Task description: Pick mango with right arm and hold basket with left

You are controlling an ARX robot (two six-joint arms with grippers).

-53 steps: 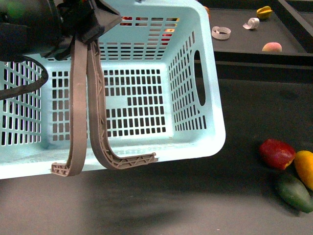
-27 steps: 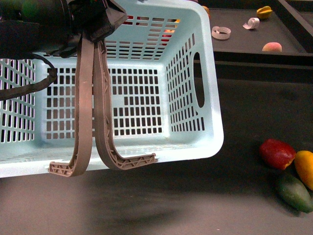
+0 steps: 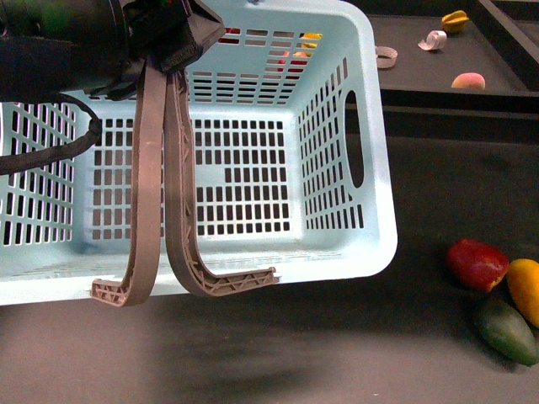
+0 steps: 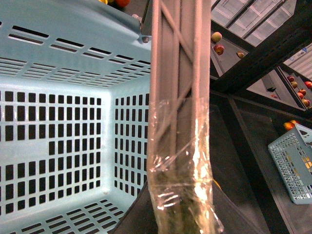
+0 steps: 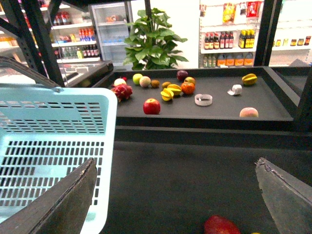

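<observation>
The light blue basket [image 3: 354, 252] hangs tilted above the dark table. My left gripper [image 3: 168, 42], at the top left of the front view, is shut on the basket handle [image 3: 143, 194]. Both brown handle straps run together through its grip. In the left wrist view the handle [image 4: 180, 161] is wrapped in clear film. The yellow-orange mango [image 3: 525, 290] lies at the table's right edge, touching a dark red fruit [image 3: 477, 263] and a dark green fruit [image 3: 505, 330]. My right gripper [image 5: 175, 162] is open above the table, with the red fruit [image 5: 222, 225] just below its gap. It does not show in the front view.
A raised black counter [image 3: 505, 93] behind the table carries a tape roll [image 3: 386, 57], a white curl [image 3: 434, 39], a starfruit [image 3: 455, 20] and a peach [image 3: 467, 81]. More fruit lies there, including a red apple [image 5: 151, 106]. Another blue basket [image 4: 295, 161] shows far off.
The basket and its handle have shifted a little to the right in the left gripper's hold. The three fruits have stayed put.
</observation>
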